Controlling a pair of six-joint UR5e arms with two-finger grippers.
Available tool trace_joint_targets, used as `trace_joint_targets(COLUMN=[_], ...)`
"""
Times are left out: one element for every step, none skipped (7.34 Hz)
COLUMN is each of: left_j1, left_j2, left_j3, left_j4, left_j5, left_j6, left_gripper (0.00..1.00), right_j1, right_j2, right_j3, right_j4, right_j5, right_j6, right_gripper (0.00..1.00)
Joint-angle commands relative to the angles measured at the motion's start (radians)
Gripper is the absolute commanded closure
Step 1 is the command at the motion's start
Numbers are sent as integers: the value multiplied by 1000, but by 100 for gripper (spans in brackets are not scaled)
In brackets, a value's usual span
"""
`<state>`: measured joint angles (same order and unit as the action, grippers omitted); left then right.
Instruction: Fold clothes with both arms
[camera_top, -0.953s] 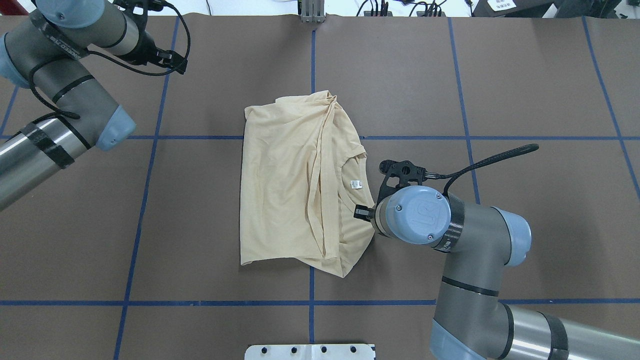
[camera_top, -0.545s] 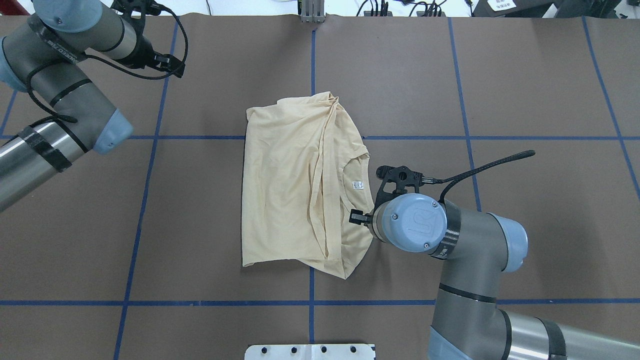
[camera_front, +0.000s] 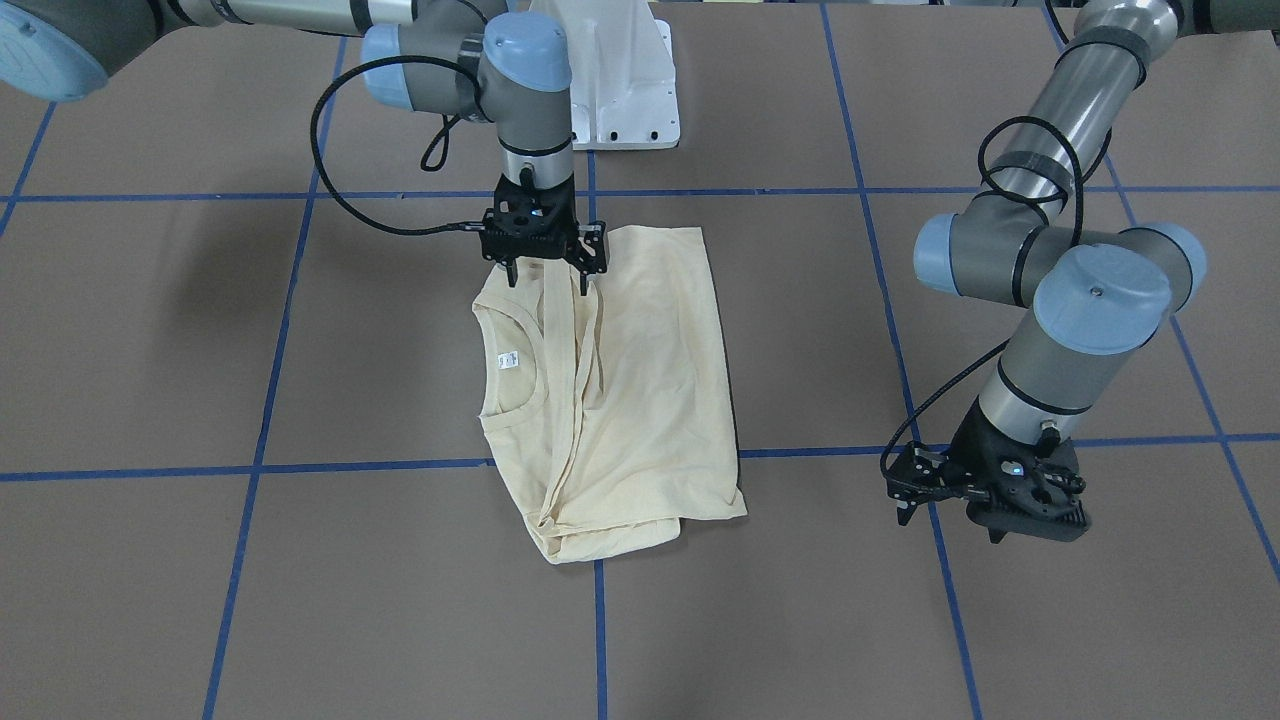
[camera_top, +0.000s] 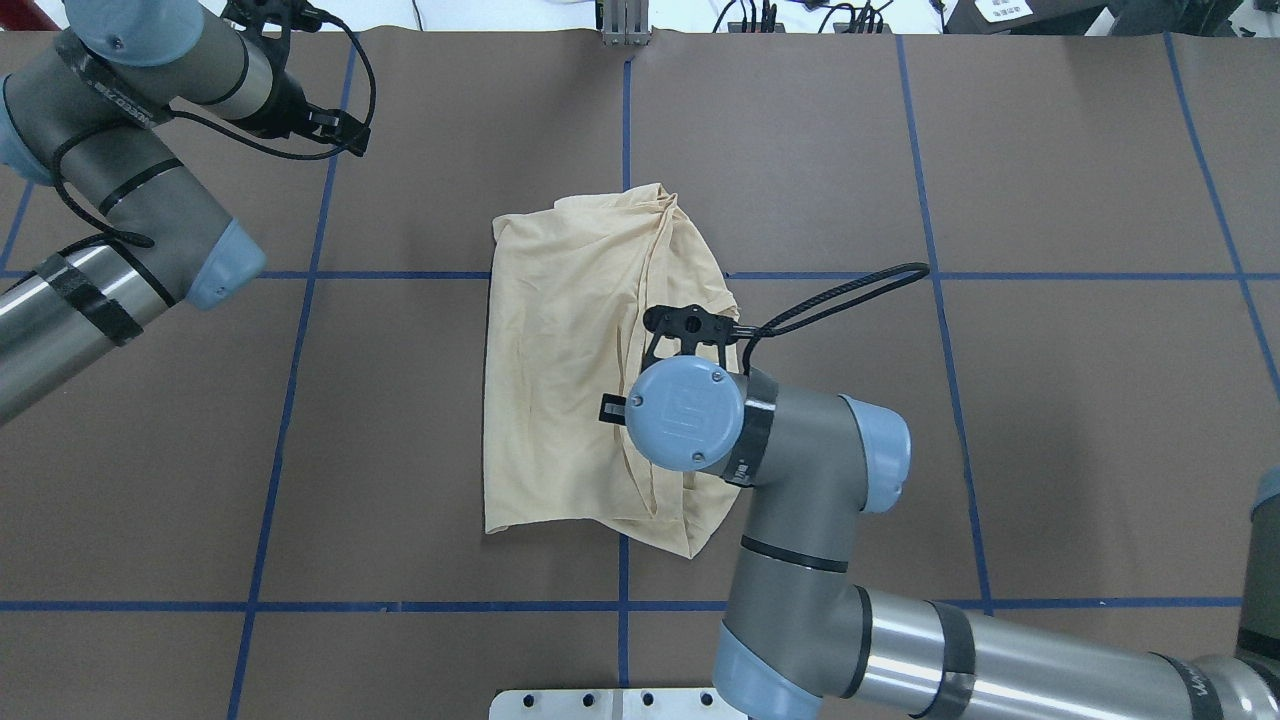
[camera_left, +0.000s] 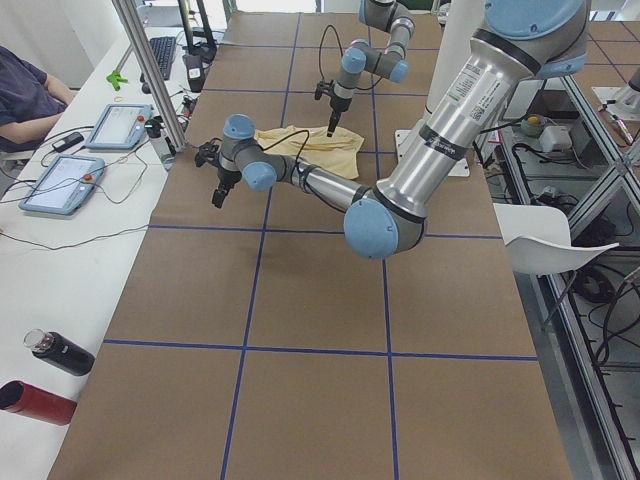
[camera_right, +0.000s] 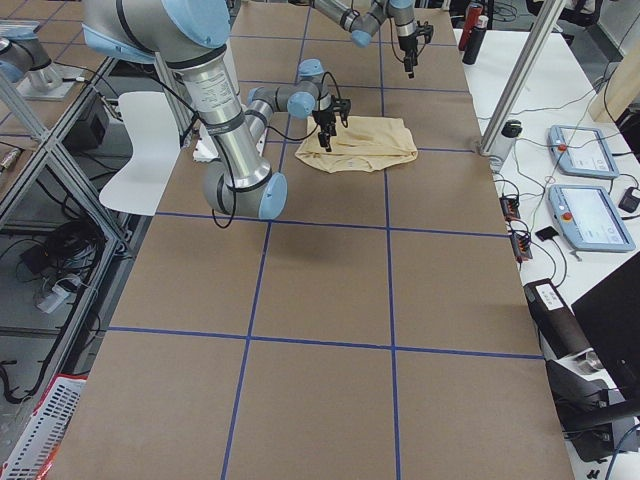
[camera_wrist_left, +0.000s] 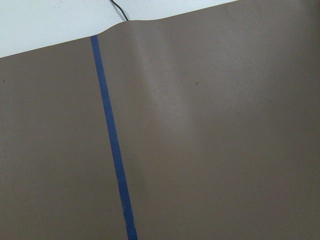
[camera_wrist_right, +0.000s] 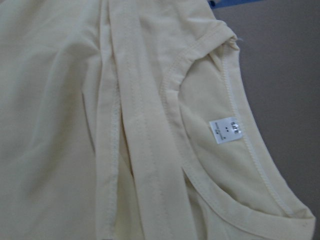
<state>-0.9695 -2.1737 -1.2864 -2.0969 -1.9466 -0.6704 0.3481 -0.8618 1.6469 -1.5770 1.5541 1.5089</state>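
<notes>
The cream T-shirt (camera_top: 560, 350) lies folded in the middle of the table, print hidden. Its collar and white neck label (camera_front: 508, 360) face the robot's right. My right gripper (camera_front: 546, 283) hangs straight down over the shirt's edge nearest the robot, beside the collar. It is open, with the fingertips spread just above or on the fabric. The right wrist view shows the collar, the label (camera_wrist_right: 226, 131) and a folded sleeve strip (camera_wrist_right: 145, 150) close below. My left gripper (camera_front: 1000, 520) hovers over bare table far from the shirt; it is open. The left wrist view shows only table.
The brown table cover carries blue tape lines (camera_top: 622, 120). The white pedestal base (camera_front: 620, 80) stands at the robot's edge. Tablets (camera_left: 120, 125), a metal post (camera_left: 150, 80) and bottles (camera_left: 60, 352) sit along the far operators' side.
My right arm has swung from beside the collar to over the shirt, and in the overhead view its wrist now covers the label. The left arm has barely moved.
</notes>
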Motion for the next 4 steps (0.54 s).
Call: trace_joint_targets(left_j1=[0,0,2,2], left_j2=[0,2,3,3], left_j3=[-1,-1,-5,-7], left_j4=[0,0,0,0], left_j5=[0,0,0,0], left_j6=[0,0,0,-2], left_gripper=[0,0,0,0], right_j1=[0,0,0,-1], right_j2=[105,115,113,115], right_j3=[-122,-134,-140,-142], right_j4=[-5,-5,-12,-24], right_j5=[-8,-6,-6,-3], right_j6=[-10,-21,-35,-50], right_gripper=[53,70,81,84])
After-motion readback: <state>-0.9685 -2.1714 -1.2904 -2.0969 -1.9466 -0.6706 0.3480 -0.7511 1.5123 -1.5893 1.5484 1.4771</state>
